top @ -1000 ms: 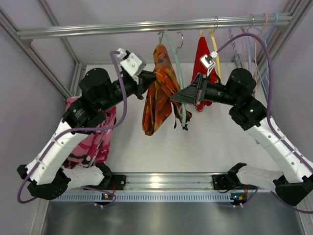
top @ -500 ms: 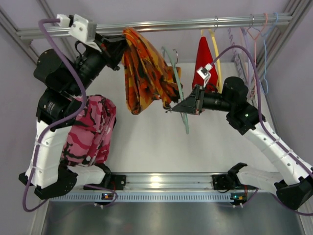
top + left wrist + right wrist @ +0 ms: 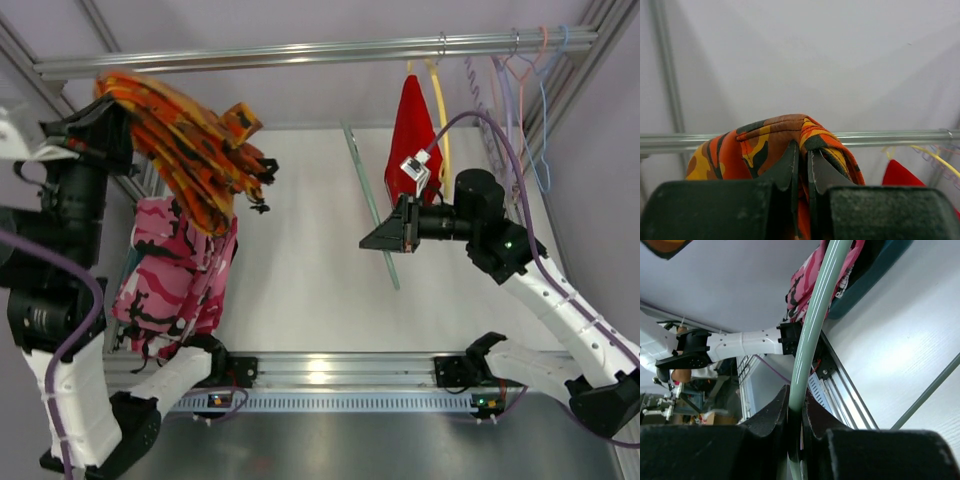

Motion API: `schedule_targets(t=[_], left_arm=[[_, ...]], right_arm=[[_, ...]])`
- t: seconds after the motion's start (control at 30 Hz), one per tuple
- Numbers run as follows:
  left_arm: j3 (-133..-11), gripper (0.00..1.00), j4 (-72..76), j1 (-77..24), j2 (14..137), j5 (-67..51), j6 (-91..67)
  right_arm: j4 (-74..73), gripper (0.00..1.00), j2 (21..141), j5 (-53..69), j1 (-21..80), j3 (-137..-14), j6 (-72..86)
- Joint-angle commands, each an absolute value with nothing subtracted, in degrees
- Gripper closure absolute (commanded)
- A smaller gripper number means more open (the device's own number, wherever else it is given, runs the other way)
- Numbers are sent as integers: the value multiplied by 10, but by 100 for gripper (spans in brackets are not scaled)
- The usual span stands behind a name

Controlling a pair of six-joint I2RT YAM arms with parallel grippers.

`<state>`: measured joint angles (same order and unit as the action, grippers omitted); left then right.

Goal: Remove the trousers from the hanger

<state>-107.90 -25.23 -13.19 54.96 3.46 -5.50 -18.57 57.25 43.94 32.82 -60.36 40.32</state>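
Comparing the top view against the 2 earlier frames: the trousers (image 3: pixel 180 140) have left the hanger (image 3: pixel 367 190) completely. 1.0 s ago they were draped over it at mid-rail; now they are carried high and far left, bunched at the left gripper (image 3: pixel 108 128), above the pink camouflage garment (image 3: pixel 175 280). The hanger is bare and well apart from them, a thin pale bar slanting down from below the rail (image 3: pixel 300 52) into the right gripper (image 3: pixel 368 242). I cannot make out its hook. The red garment (image 3: pixel 410 120) hangs just beyond it on the yellow hanger (image 3: pixel 440 130), untouched.

My judgement: separation is done, and what remains is setting the cloth down.

Left wrist view:
- The left gripper (image 3: pixel 802 150) has its jaws pressed nearly together, pinching a fold of the trousers (image 3: pixel 770 140).
- The fold arches over both tips, with cloth running down the narrow slot between them.
- The grip looks deep, not just on an edge.
- The rail (image 3: pixel 890 137) crosses behind, and a corner of the red garment (image 3: pixel 900 177) shows low right.

Right wrist view:
- The right gripper (image 3: pixel 796 402) is clamped on the hanger (image 3: pixel 817 315).
- The pale green bar rises straight out from between the 2 jaws, with no cloth on it anywhere in view.
- The pink camouflage garment (image 3: pixel 805 280) sits beyond the bar.
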Motion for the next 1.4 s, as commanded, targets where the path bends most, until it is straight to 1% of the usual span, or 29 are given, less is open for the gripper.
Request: schedule_targets(t=[0.0, 0.07, 0.17, 0.27, 0.33, 0.47, 0.7, 0.8, 0.97, 1.0, 1.07, 1.2, 1.23, 1.33, 1.37], left_arm=[[-1056, 100, -134, -82, 471, 80, -55], [-1023, 100, -139, -35, 432, 98, -52], [-977, 100, -147, 21, 369, 96, -34], [-958, 100, -186, 48, 324, 99, -12], [-954, 100, -213, 55, 308, 134, -5], [-926, 100, -269, 75, 259, 183, 71], [-818, 100, -309, 76, 203, 246, 152], [-758, 100, -310, 76, 195, 238, 163], [-648, 100, -288, 76, 225, 183, 145], [-629, 100, -273, 76, 234, 148, 140], [-579, 100, -226, 76, 264, 110, 126], [-524, 100, -176, 75, 351, 38, 105], [-518, 99, -171, 75, 394, 12, 105], [-500, 91, -164, 75, 476, 3, 91], [-493, 82, -163, 75, 492, 3, 87]], right_arm=[[-183, 100, 538, 468, 322, -613, 353], [-195, 100, 529, 477, 322, -614, 340], [-227, 100, 515, 492, 323, -626, 313], [-264, 100, 505, 504, 322, -635, 293], [-285, 100, 497, 504, 322, -637, 285], [-306, 100, 485, 503, 322, -642, 272], [-326, 100, 484, 495, 321, -647, 255], [-327, 100, 490, 491, 321, -647, 254], [-327, 100, 496, 491, 320, -648, 252], [-326, 100, 497, 490, 320, -648, 252], [-330, 100, 497, 490, 319, -654, 251], [-350, 100, 497, 490, 309, -680, 248], [-356, 100, 497, 489, 307, -694, 237], [-386, 100, 490, 483, 303, -714, 221], [-402, 100, 486, 480, 302, -717, 215]])
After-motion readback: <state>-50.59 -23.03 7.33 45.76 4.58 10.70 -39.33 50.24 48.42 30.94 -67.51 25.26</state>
